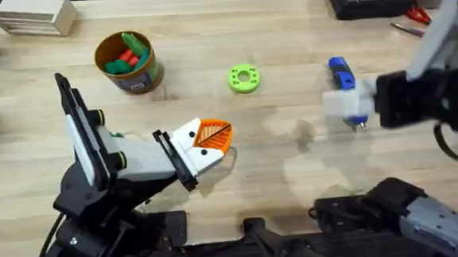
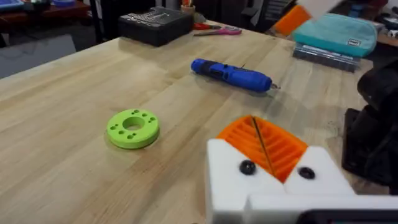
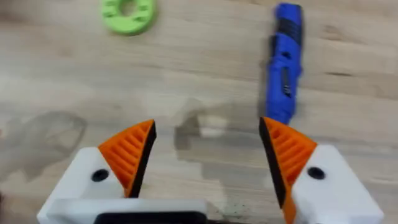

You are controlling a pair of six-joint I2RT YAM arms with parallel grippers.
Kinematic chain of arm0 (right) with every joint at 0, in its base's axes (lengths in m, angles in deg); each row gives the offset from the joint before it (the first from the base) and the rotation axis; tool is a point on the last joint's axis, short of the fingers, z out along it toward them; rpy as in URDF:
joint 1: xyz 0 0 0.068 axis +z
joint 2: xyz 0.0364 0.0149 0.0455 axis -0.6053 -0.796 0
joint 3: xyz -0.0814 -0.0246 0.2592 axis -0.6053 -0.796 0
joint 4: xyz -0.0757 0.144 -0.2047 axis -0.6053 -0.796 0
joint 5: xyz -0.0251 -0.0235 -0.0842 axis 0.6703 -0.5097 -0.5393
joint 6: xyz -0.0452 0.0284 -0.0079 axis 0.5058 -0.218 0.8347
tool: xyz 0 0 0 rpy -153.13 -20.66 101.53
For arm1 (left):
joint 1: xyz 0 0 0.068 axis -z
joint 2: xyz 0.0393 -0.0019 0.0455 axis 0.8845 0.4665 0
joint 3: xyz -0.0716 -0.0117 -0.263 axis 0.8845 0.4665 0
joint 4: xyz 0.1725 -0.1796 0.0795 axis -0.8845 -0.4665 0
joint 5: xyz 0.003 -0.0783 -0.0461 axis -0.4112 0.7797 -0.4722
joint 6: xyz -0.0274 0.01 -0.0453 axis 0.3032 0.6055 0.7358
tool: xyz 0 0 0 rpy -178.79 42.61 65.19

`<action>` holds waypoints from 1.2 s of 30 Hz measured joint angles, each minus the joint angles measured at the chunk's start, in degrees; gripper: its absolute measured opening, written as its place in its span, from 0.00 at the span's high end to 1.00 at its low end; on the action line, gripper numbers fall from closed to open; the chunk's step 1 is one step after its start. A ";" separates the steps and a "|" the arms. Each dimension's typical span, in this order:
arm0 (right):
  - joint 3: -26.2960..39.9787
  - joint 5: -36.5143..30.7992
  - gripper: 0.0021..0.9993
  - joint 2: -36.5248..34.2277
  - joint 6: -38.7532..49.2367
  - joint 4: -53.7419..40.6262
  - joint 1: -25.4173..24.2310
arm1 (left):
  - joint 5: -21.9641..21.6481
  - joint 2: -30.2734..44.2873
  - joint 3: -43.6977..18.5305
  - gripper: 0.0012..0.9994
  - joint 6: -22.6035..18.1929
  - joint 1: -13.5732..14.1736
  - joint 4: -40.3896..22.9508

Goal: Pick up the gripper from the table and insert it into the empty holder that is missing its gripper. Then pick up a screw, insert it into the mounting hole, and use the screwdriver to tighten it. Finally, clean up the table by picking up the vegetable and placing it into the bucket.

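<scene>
The bucket [image 1: 128, 61] stands at the far left of the worktop [image 1: 295, 164], green and red vegetables already inside. The left gripper [image 1: 212, 137] rests low over the worktop, its fingers closed pad to pad with nothing between them; both orange tips appear seated. The green ring [image 1: 243, 78] lies mid-worktop. The screwdriver [image 1: 344, 85] lies flat further right, untouched. The right gripper [image 3: 208, 152] hovers beside it, fingers spread wide and empty, the blue handle just past one pad [image 3: 287, 152]. No loose orange tip or screw is discernible. Judged: insertion looks done, clean-up not yet; fastening seems the step in hand.
</scene>
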 joint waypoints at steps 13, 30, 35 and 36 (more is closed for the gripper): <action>-0.08 6.62 0.01 -26.73 14.77 23.18 -34.21 | -0.06 -0.01 0.00 0.99 0.00 0.00 0.00; -0.13 12.51 0.01 -48.82 34.20 33.61 -36.01 | -0.19 0.00 0.00 0.99 0.00 0.00 0.00; 0.03 13.30 0.03 -51.52 34.57 32.93 -36.17 | -0.19 0.00 0.00 0.99 0.00 0.00 0.00; 0.07 13.99 0.32 -51.73 34.99 33.16 -36.09 | -0.19 -0.01 0.00 0.99 0.00 0.00 0.00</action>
